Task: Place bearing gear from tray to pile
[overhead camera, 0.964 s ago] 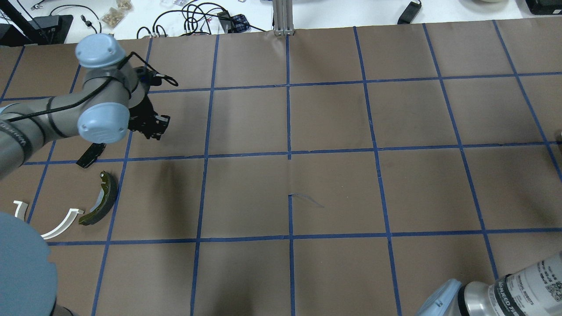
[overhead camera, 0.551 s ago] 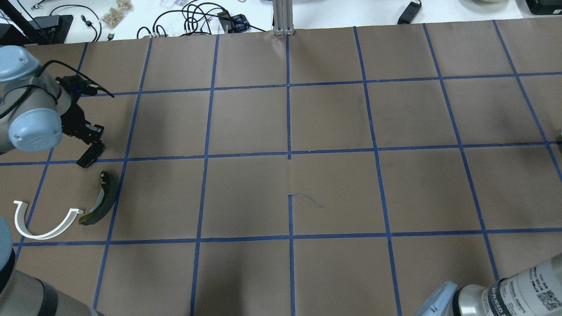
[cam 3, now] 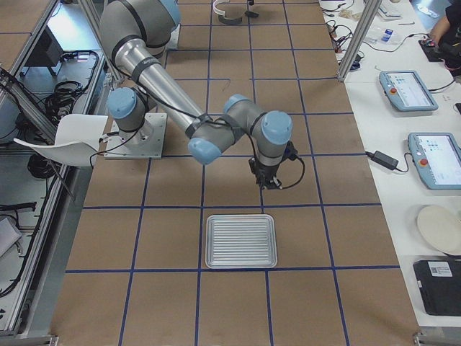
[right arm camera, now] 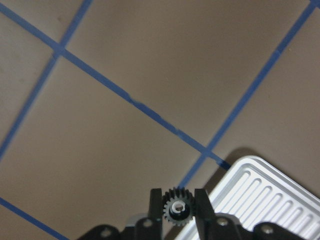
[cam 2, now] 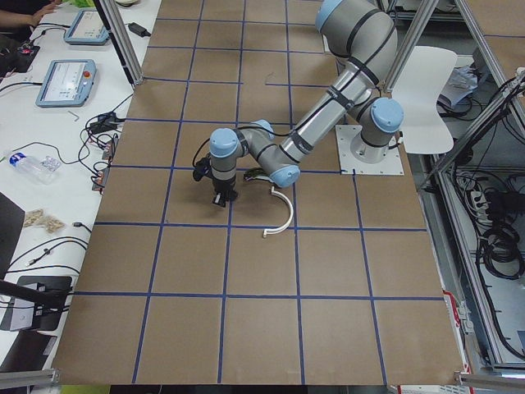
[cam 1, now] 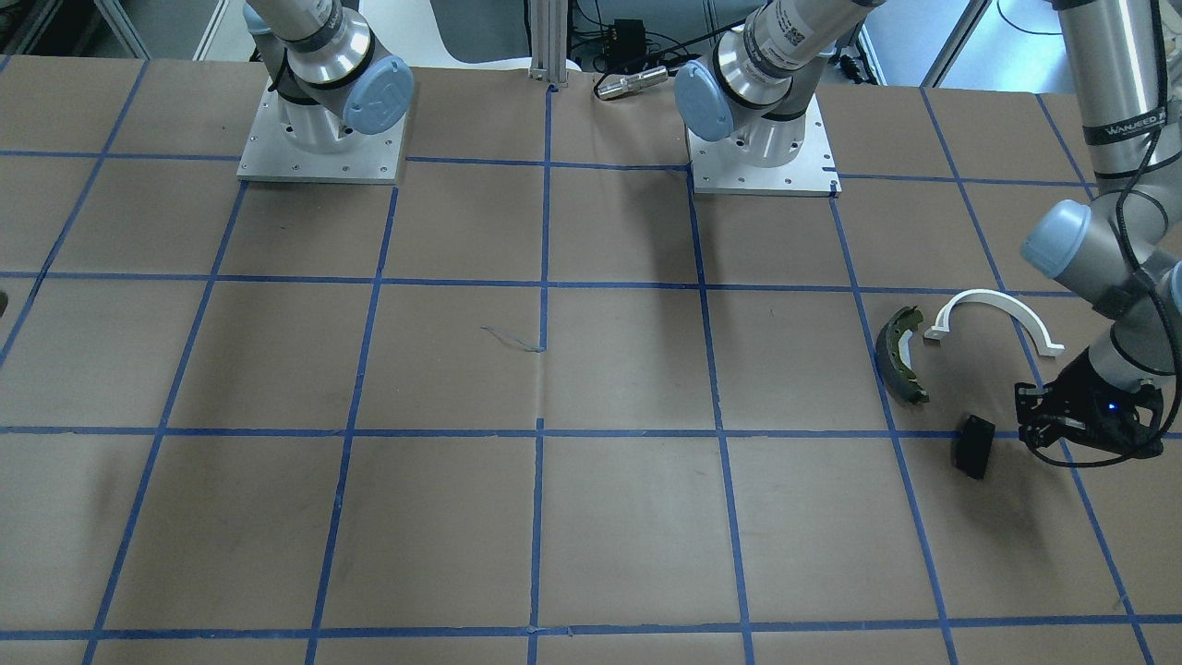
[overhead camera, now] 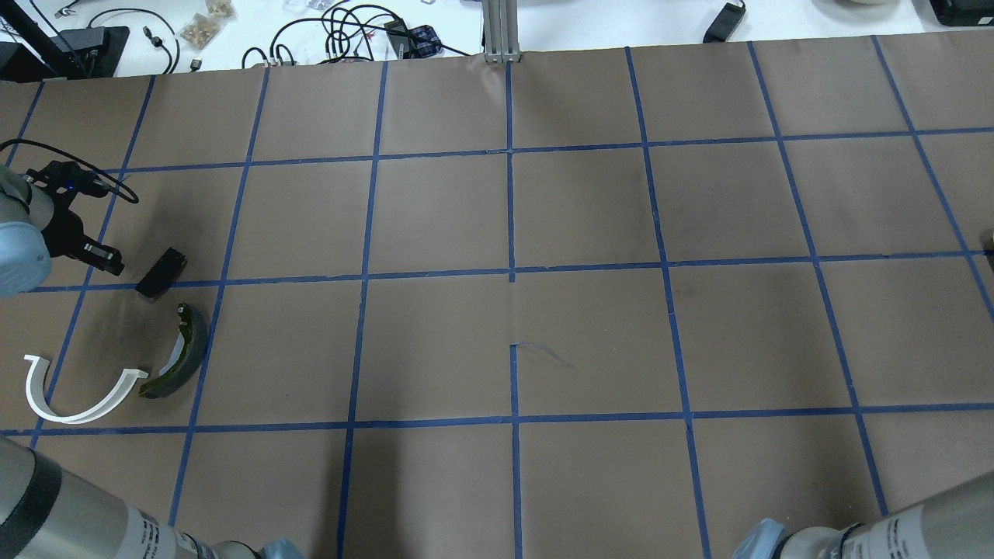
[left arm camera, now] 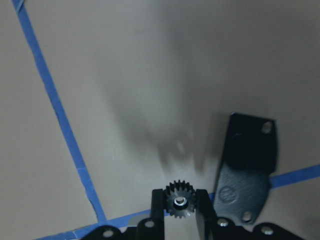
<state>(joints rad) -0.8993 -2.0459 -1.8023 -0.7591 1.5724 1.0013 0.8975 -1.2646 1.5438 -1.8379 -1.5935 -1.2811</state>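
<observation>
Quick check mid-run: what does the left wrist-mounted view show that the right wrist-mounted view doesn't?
Only the left wrist-mounted view shows the flat black pad, lying on the table just right of the left hand. Only the right wrist-mounted view shows a corner of the ribbed metal tray, at lower right by the right hand. Both show a small black toothed gear clamped between the fingers, the left hand's gear and the right hand's gear, over brown paper crossed by blue tape.

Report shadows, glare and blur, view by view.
Left wrist view: soft, a grey finger-shaped shadow on the brown paper above the bearing gear in the left gripper. Right wrist view: crisper; the tray gleams pale, a dark shadow hugging its corner, second gear in the right gripper. Overhead view: even light, faint dark patches on the paper.
</observation>
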